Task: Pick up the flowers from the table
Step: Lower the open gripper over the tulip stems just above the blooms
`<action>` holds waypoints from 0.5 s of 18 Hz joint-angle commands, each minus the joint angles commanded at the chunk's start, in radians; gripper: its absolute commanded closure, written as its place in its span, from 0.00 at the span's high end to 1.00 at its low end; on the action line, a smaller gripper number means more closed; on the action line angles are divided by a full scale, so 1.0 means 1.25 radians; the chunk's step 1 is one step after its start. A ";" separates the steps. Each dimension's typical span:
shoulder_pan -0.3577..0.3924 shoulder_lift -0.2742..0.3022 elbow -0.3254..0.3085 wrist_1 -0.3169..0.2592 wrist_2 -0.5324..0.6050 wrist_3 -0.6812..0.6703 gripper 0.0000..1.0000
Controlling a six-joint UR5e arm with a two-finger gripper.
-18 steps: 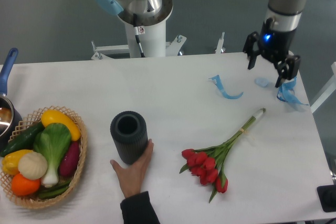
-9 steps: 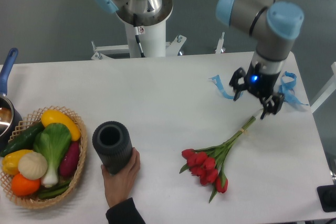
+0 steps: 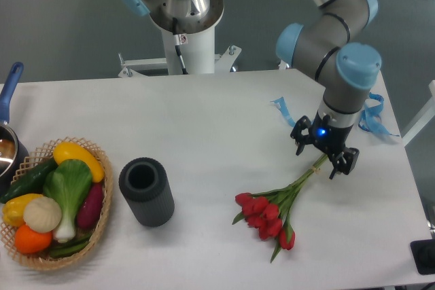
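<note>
While straddling the stem end of the red tulip bunch [image 3: 275, 210] lying on the white table [image 3: 217, 113], the black two-finger gripper [image 3: 325, 155] is standing open, holding nothing; centring precedes closing.

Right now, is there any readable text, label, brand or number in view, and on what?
None readable. The small red-and-white sticker on the white robot pedestal is too small to read. The black ribbed cylinder, red tulips and woven basket show no markings.

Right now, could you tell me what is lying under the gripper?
The stem end of the flowers lies on the table beneath the open gripper. The gripper covers the stem tip, so I cannot see it.
</note>
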 joint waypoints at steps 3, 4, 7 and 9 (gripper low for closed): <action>-0.006 -0.014 -0.011 0.004 0.001 0.001 1.00; -0.012 -0.014 -0.015 0.004 0.001 0.000 1.00; -0.020 -0.014 -0.021 0.002 0.002 0.000 1.00; -0.021 -0.020 -0.017 0.002 0.004 0.000 1.00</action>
